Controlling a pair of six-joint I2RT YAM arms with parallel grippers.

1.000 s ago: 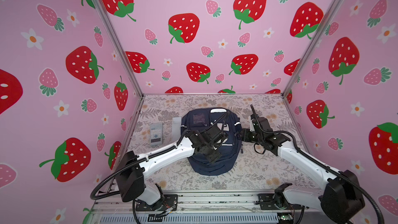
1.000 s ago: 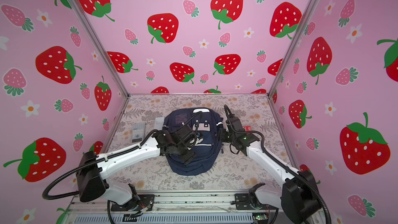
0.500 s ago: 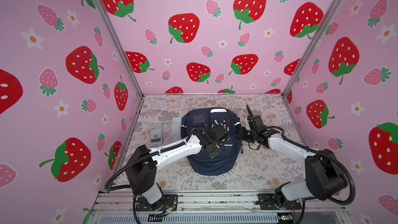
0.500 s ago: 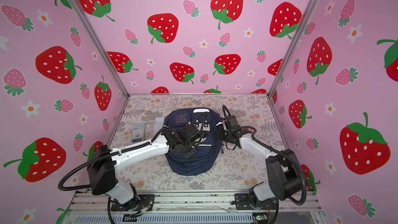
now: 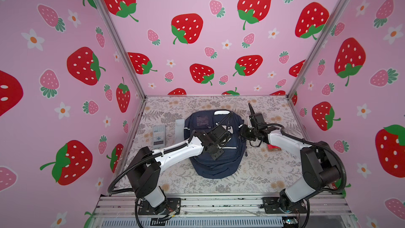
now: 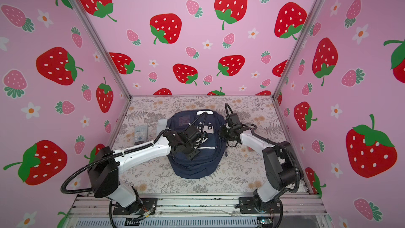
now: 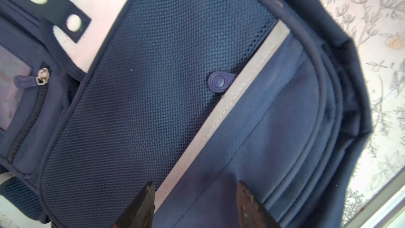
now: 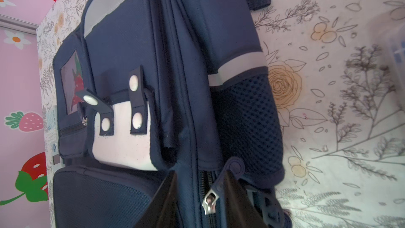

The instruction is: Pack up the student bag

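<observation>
The student bag, a navy backpack, lies flat in the middle of the flowered table in both top views. My left gripper hangs open just over the bag's front pocket, near a silver stripe. Nothing is between its fingers. My right gripper is at the bag's right side. Its jaws are closed partway on the zip seam. One finger rests on the piping, the other against the raised navy pull tab above the metal slider.
A grey calculator lies left of the bag, with a pale flat strip between the two. A small red thing shows under my right forearm. Pink strawberry walls close in the left, right and back sides.
Both arms have reached farther in over the bag. The left gripper has stayed over the front pocket. The right gripper has come in against the bag's right side, its elbow folded higher.
</observation>
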